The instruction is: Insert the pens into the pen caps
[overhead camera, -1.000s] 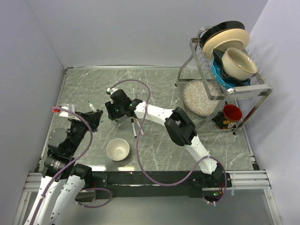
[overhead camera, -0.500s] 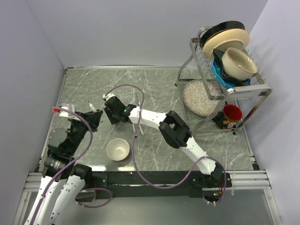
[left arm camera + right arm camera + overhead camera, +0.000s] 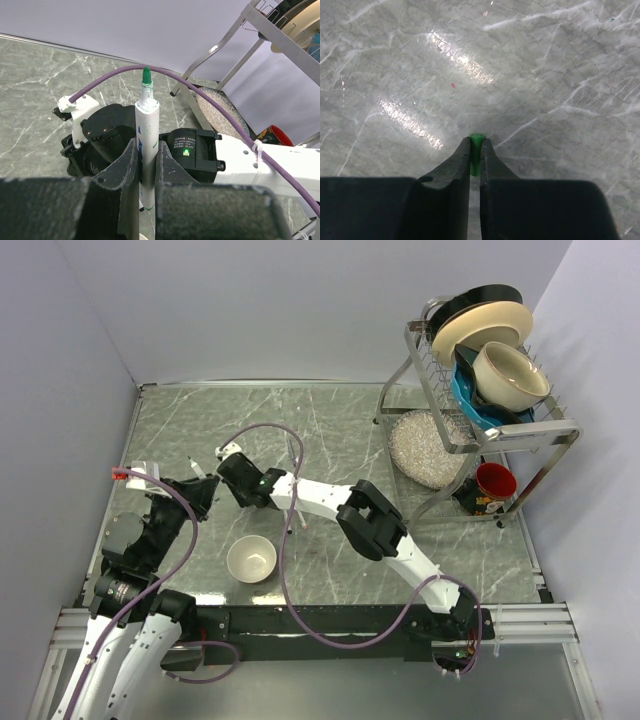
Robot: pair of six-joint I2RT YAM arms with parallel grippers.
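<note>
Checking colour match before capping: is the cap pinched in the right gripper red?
No, the cap held by the right gripper is plainly green in its wrist view.

Support: table (image 3: 200, 420), grey-green marble-pattern top, pale veins, glare patches in the right wrist view.

Directly on it, clock positions from table centre in the top view:
- 7–8 o'clock, near the front edge: white bowl (image 3: 251, 560), upright.
- Just off centre toward 7 o'clock: pens (image 3: 303, 523), thin and white, largely hidden; only the near and far ends show.
- 2 o'clock: wire dish rack (image 3: 490, 430) standing on its legs.
- 2 o'clock, under the rack: round dish (image 3: 425, 447) with a pale grainy surface.
- 3 o'clock, beside a rack leg: red cup (image 3: 493, 483).
- Tiny pink speck (image 3: 453, 85) on bare marble.
</note>
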